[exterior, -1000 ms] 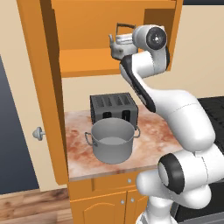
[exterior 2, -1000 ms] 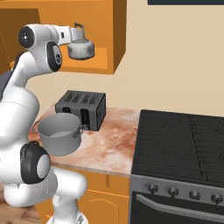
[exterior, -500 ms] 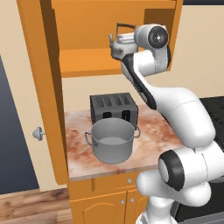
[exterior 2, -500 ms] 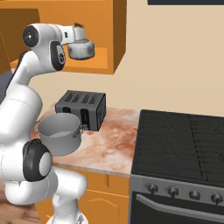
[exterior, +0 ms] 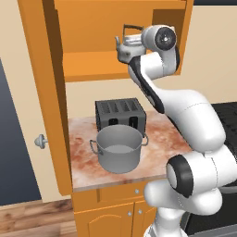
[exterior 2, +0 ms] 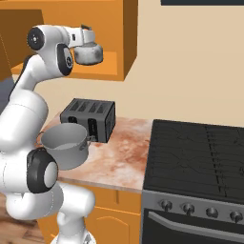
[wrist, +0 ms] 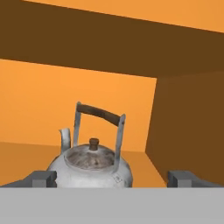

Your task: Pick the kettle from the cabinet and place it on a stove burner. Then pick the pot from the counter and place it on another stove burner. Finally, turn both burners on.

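Observation:
The silver kettle (wrist: 92, 164) stands on the shelf of the orange cabinet (exterior: 92, 65), its dark handle upright. My gripper (wrist: 113, 178) is open and reaches into the cabinet just short of the kettle, whose body shows between the two fingertips (wrist: 43, 178), nearer the left one. The right base view has the hand above and to the left of the kettle (exterior 2: 89, 55). The grey pot (exterior: 119, 148) sits on the stone-look counter (exterior: 157, 134) in front of the toaster. The black stove burners (exterior 2: 200, 152) lie to the right.
A dark four-slot toaster (exterior: 119, 113) stands behind the pot against the wall. The cabinet's tall door (exterior: 46, 115) hangs open at the left. The stove's knobs (exterior 2: 188, 208) run along its front.
The hand has crept slightly further into the cabinet toward the kettle. Kettle and pot have not moved.

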